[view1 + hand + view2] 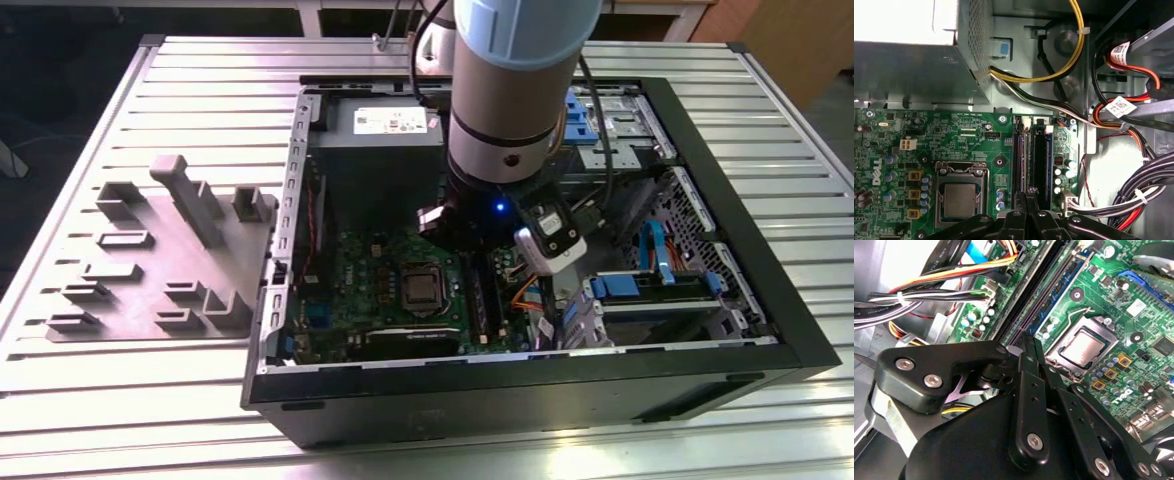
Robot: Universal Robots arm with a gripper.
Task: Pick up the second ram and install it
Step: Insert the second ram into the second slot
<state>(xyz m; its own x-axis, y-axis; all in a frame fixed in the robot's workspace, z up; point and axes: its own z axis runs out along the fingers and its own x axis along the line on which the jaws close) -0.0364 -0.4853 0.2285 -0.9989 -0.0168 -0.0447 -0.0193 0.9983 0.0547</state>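
The second ram [1026, 155] is a thin dark strip standing on edge in a long socket of the green motherboard [954, 130], beside an empty black socket [1042, 160]. It runs in between the fingertips of my gripper [1027, 193], whose black fingers are drawn close together on its near end. In the second wrist view the same strip [1045, 290] leads away from the gripper [1028, 340] along the sockets. The exterior view shows the arm's wrist [501, 150] reaching down into the open computer case [747, 300], over the board's right side.
The processor socket [960, 200] lies beside the ram sockets. The grey power-supply box [380, 140] stands at the case's far end. Cable bundles [1134, 125] and blue drive brackets [654, 285] crowd the exterior view's right. Grey holder blocks [160, 250] stand on the slatted table [134, 400].
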